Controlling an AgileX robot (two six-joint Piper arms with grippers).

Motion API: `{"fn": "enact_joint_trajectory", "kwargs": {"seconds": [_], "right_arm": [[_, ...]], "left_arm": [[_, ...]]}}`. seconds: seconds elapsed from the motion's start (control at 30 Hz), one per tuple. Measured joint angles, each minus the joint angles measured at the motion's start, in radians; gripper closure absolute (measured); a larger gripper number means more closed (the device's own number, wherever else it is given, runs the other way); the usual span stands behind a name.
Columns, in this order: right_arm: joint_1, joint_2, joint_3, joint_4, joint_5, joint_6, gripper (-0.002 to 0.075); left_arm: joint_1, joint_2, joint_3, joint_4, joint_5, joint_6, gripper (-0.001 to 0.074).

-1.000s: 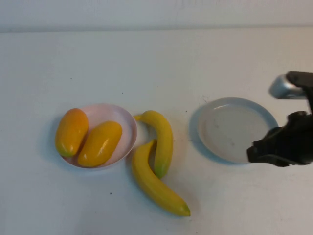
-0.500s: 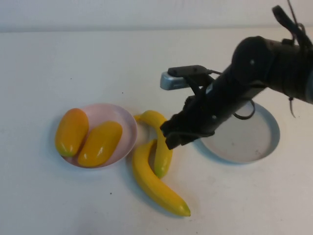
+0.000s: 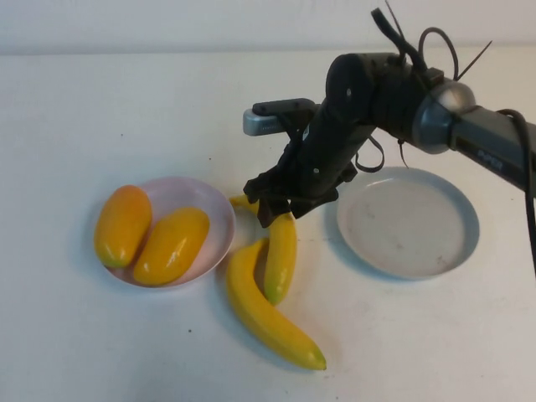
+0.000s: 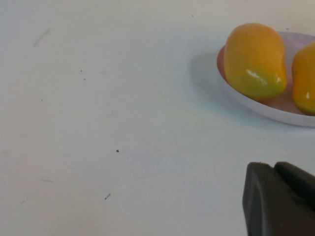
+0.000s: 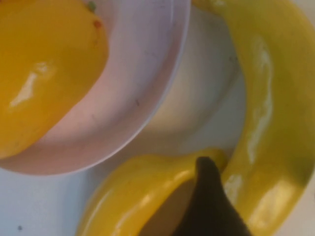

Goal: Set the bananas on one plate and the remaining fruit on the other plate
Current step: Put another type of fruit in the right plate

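Banana [image 3: 281, 255] just beneath right gripper's [image 3: 278, 211] fingers [image 5: 209, 206]

White table [image 3: 126, 109] w/ small dark specks, pale wall [image 3: 167, 21] behind.

No text, label, brand, number or sign can be read anywhere in these views; small pale marks show on the right arm's grey link [image 3: 486, 156] in the high view, but they are too small to make out as letters
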Motion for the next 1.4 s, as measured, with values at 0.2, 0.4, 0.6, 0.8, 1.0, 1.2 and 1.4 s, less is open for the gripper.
{"fn": "enact_joint_trajectory", "kwargs": {"seconds": [0.2, 0.4, 0.6, 0.8, 1.0, 1.2, 1.4], "right_arm": [[0.000, 0.074, -0.058, -0.061, 0.002, 0.000, 0.0300], [0.000, 0.119, -0.071, -0.070, -0.019, 0.000, 0.0309], [0.000, 0.123, -0.077, -0.072, -0.037, 0.000, 0.0397], [0.000, 0.098, -0.077, -0.097, -0.031, 0.006, 0.0397], [-0.003, -0.028, -0.062, -0.277, 0.072, 0.140, 0.0398], [-0.082, -0.167, 0.052, -0.344, 0.156, 0.224, 0.0398], [-0.204, -0.241, 0.252, -0.353, 0.095, 0.266, 0.0398]], "left_arm": [[0.000, 0.000, 0.000, 0.000, 0.000, 0.000, 0.0736], [0.000, 0.000, 0.000, 0.000, 0.000, 0.000, 0.0736], [0.000, 0.000, 0.000, 0.000, 0.000, 0.000, 0.0736], [0.000, 0.000, 0.000, 0.000, 0.000, 0.000, 0.0736], [0.000, 0.000, 0.000, 0.000, 0.000, 0.000, 0.0736], [0.000, 0.000, 0.000, 0.000, 0.000, 0.000, 0.0736], [0.000, 0.000, 0.000, 0.000, 0.000, 0.000, 0.0736]]}}
